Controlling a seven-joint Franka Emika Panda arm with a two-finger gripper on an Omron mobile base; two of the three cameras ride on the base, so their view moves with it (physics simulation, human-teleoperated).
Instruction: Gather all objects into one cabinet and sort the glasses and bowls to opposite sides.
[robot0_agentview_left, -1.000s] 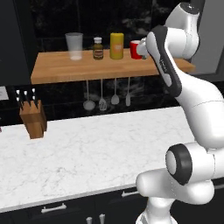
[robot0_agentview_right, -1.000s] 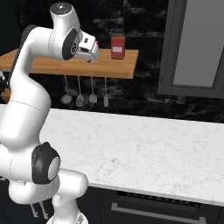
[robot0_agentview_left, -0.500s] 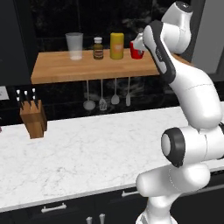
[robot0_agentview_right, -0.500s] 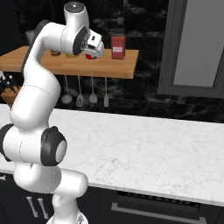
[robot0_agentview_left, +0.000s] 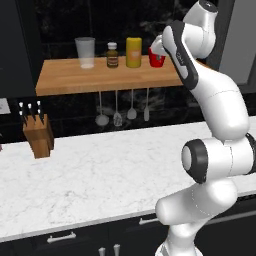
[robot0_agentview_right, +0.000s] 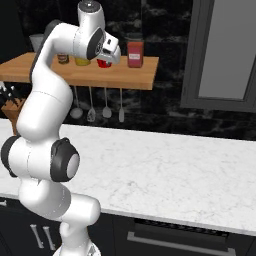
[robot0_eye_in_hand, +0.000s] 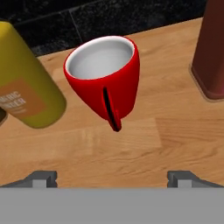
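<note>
A glossy red mug (robot0_eye_in_hand: 106, 78) with a white inside stands on the wooden shelf (robot0_eye_in_hand: 166, 135), its handle turned toward my hand. My gripper (robot0_eye_in_hand: 113, 177) hovers just short of it, open, with the two fingertips (robot0_eye_in_hand: 43, 177) wide apart and nothing between them. From the base, the red mug (robot0_agentview_left: 156, 59) sits at the shelf's right part, partly behind my hand; the gripper (robot0_agentview_right: 109, 56) hangs just in front of the mug (robot0_agentview_right: 104, 63). The bowls are out of view.
A yellow canister (robot0_eye_in_hand: 24, 94) stands close to the mug on one side and a red-brown box (robot0_eye_in_hand: 213, 48) on the other. The shelf also holds a small brown bottle (robot0_agentview_left: 112, 55) and a clear cup (robot0_agentview_left: 85, 52). Utensils (robot0_agentview_left: 117, 107) hang below; a knife block (robot0_agentview_left: 38, 136) stands on the marble counter (robot0_agentview_left: 110, 175).
The arm has swung left and in toward the shelf, bringing the hand from right of the red mug to right at it. The jaws stayed open.
</note>
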